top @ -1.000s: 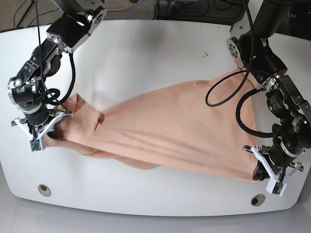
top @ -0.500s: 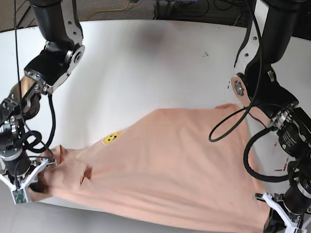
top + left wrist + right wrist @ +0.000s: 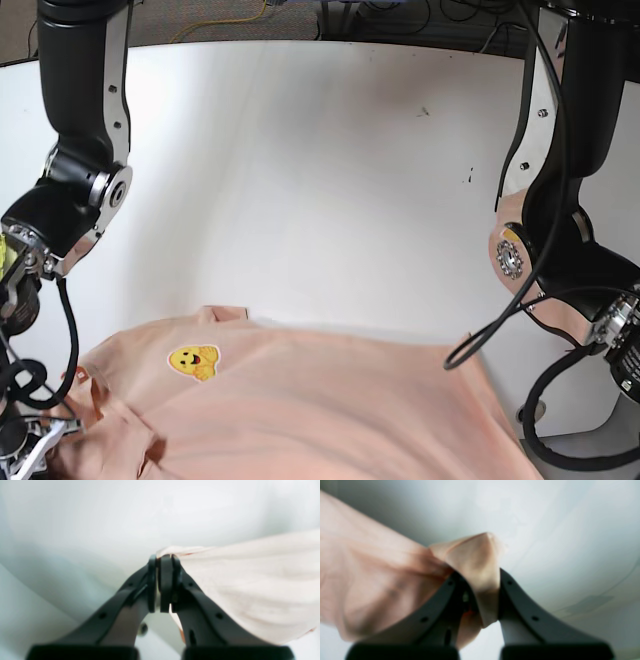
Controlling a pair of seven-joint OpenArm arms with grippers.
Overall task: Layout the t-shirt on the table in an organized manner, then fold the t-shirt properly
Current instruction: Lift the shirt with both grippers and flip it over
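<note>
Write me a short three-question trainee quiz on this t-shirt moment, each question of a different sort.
1. True or false: the left tool stands open, clear of the t-shirt.
2. What does the right tool pinch? A) a bunched fold of the shirt B) a cable C) nothing
3. What colour is the small print showing on the shirt in the base view?

Key: 1 false, it is shut on an edge of the shirt; 2 A; 3 yellow.
</note>
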